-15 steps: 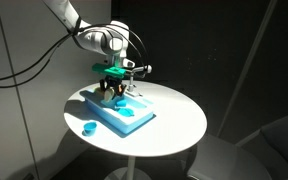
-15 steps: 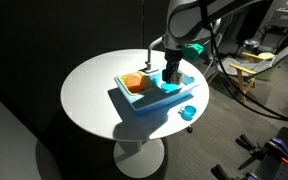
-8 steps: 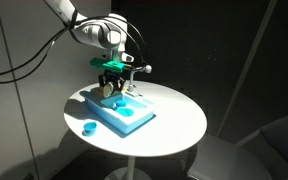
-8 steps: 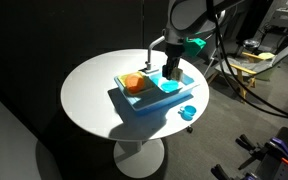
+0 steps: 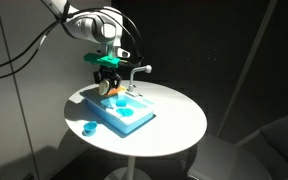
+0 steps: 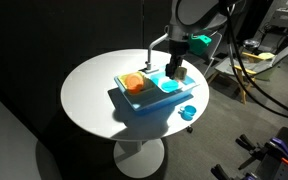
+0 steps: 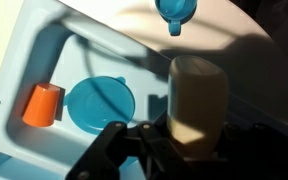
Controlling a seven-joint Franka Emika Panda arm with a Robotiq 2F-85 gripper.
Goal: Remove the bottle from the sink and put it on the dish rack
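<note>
The light blue sink [image 6: 150,101] stands on the round white table and shows in both exterior views [image 5: 124,116]. Its yellow dish rack [image 6: 132,83] forms one end. My gripper [image 6: 177,70] hangs over the other end, above the basin [image 7: 46,52], and also shows in an exterior view [image 5: 109,80]. In the wrist view it [image 7: 189,142] is shut on a tan cylindrical bottle [image 7: 198,98], held clear above the basin. A blue round plate [image 7: 102,103] and a small orange piece [image 7: 42,104] lie in the basin.
A pale curved faucet [image 5: 135,71] rises at the sink's back edge, close to my gripper. A small blue round piece [image 6: 188,112] lies on the table [image 6: 84,90] beside the sink; it also shows in an exterior view [image 5: 88,127] and the wrist view [image 7: 174,10].
My gripper has risen from the sink with the bottle in it and shifted slightly sideways. The sink and the blue piece have not moved.
</note>
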